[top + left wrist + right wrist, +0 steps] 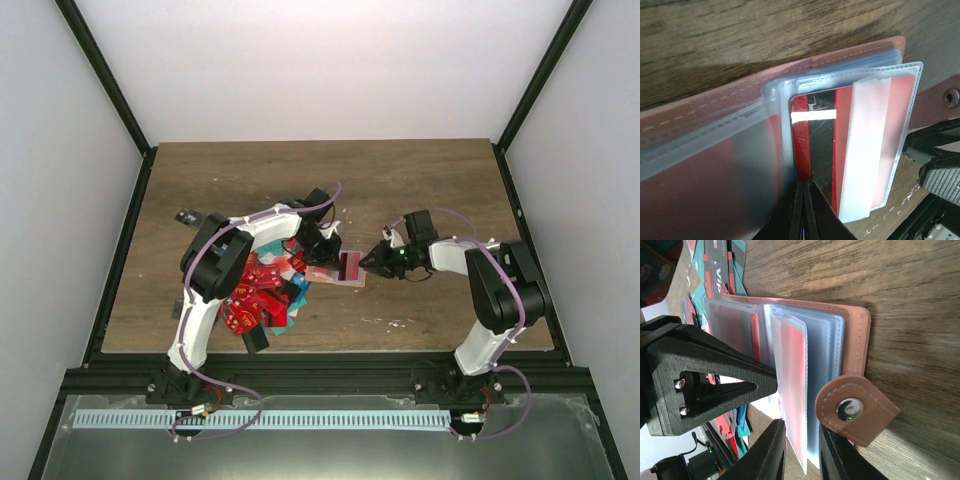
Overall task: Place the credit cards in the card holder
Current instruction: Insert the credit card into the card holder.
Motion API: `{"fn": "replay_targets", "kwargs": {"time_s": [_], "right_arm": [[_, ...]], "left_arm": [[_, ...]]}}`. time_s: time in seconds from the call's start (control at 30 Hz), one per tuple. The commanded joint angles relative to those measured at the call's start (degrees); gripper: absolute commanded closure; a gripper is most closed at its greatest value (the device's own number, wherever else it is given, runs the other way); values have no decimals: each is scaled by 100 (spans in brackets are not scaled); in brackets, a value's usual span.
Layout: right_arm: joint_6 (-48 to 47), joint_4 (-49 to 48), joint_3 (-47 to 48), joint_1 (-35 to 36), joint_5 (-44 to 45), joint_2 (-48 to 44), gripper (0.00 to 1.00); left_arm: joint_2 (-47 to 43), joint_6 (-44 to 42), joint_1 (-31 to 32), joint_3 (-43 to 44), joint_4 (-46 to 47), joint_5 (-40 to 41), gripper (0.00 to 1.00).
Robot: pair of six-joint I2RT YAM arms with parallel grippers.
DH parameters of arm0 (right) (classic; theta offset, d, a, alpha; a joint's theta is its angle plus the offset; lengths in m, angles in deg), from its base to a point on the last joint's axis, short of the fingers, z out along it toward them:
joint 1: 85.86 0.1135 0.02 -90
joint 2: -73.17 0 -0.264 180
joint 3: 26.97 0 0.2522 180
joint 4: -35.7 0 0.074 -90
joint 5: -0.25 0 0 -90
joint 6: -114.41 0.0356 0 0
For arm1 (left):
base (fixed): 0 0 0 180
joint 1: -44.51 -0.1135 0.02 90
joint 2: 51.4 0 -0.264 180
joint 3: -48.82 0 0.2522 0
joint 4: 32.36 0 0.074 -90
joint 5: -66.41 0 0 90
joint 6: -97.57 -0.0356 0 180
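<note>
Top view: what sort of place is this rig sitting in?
Likely a lab robot cell, not a home: white walls framed by black struts box in a wooden tabletop, and the left arm and right arm are bolted to a rail at its near edge.

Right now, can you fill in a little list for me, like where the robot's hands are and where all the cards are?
card holder: salmon-pink, stitched, rectangular; open on the brown wooden table, clear plastic pages fanned
left gripper: shut, pinching the edge of a red plastic card with a black stripe at one page
right gripper: fingers either side of some pages; squeezing or not, cannot tell
loose cards: red, teal and black thin rectangles piled by the left arm
</note>
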Motion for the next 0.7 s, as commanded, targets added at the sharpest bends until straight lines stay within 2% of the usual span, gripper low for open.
{"fn": "replay_targets", "kwargs": {"time_s": [0.0,0.67], "right_arm": [[56,-139,274,27,-153,143,78],[189,-391,329,239,-279,386,77]], "left_arm": [[182,-118,45,-22,-115,222,96],[97,-170,45,-118,-124,195,96]]}}
